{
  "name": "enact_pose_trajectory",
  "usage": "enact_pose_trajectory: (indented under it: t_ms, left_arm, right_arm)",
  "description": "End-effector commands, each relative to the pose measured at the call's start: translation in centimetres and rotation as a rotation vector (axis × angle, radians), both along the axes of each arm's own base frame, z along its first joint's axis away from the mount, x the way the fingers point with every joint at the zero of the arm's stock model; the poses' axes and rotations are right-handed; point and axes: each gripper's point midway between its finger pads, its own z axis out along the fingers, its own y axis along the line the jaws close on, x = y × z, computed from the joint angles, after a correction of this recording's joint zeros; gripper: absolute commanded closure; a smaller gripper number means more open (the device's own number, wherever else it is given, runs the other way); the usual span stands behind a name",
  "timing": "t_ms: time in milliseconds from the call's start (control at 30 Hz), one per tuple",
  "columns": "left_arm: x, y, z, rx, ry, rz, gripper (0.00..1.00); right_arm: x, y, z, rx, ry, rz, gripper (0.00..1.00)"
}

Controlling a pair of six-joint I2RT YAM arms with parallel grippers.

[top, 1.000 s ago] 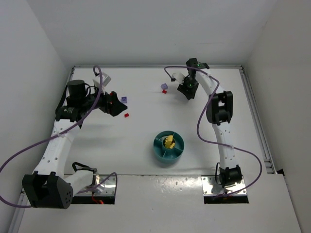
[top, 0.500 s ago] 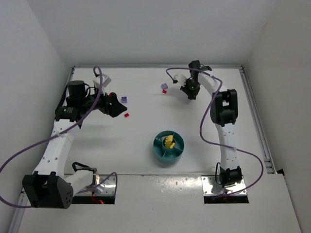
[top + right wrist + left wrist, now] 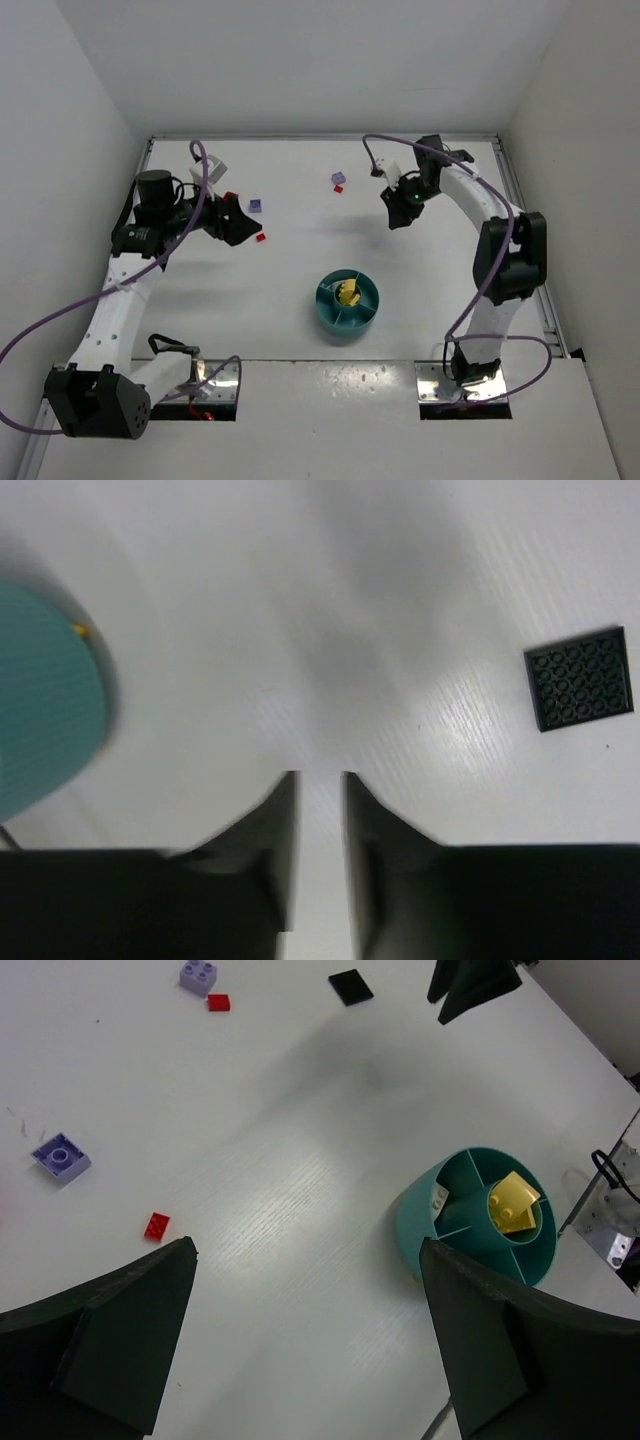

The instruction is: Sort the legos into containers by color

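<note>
The round teal dish stands at the near middle of the table, with yellow bricks in its centre well. In the left wrist view the dish also holds a pale brick in one wedge. Loose on the table are two lilac bricks, three red bricks and a flat black plate. My left gripper is wide open and empty, above the table left of the dish. My right gripper is empty, its jaws a narrow gap apart, with the black plate to its right.
White walls close in the table at the back and on both sides. Purple cables loop off both arms. In the top view my left gripper is beside a red brick, and my right gripper is at the back right.
My right arm has swung to the right and a little nearer, away from the far lilac and red bricks. My left arm has barely moved.
</note>
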Motion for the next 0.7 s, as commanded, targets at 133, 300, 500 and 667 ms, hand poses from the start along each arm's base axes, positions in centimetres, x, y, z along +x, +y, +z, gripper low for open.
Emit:
enact_pose_trajectory:
  t_ms: [133,300,500,667]
  left_arm:
    - [-0.3,-0.1,1.8,-0.034,-0.065,-0.014,0.0]
    - [-0.3,-0.3,1.7,-0.036,-0.058,-0.012,0.0]
    - [-0.5,-0.1,1.4,-0.028,-0.058,0.004,0.0]
    - [-0.6,0.1,1.2,-0.017,-0.066,0.009,0.0]
  right_arm:
    - [5.6,-0.5,3.6,-0.09,-0.212,0.051,0.29]
    - [11.0,-3.2,2.5,-0.301,-0.135,0.071,0.16]
    - [12.4,-5.1,-1.6,-0.458,-0.115,0.173,0.16]
    - [11.5,-5.9,-3.7,-0.5,-0.053,0.222,0.16]
